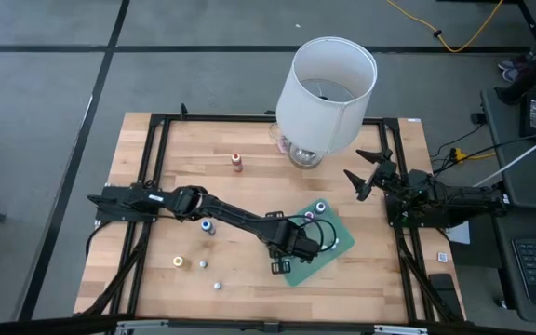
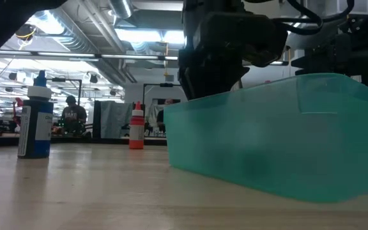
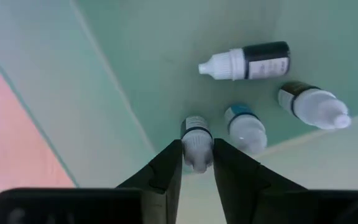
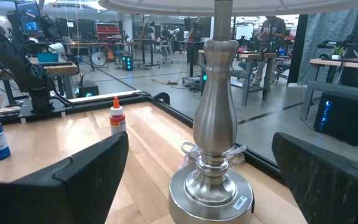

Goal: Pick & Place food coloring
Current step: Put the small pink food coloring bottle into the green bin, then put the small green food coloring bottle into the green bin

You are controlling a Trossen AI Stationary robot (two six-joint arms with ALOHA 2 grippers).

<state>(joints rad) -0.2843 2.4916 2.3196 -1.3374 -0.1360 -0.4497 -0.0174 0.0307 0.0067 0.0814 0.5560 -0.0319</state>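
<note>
Left arm stretches from table's left edge diagonally across toward the center-right, elbow low, wrist pitched down. Left gripper (image 1: 298,244) points straight down, fingers (image 3: 166,171) close together with a narrow gap, pinching a small object's cap between the tips. Right arm sits folded at table's right edge, forearm roughly level, idle. Right gripper (image 1: 368,170) faces inward across the table, raised off the surface, fingers (image 4: 92,168) spread wide apart, nothing between them.
</note>
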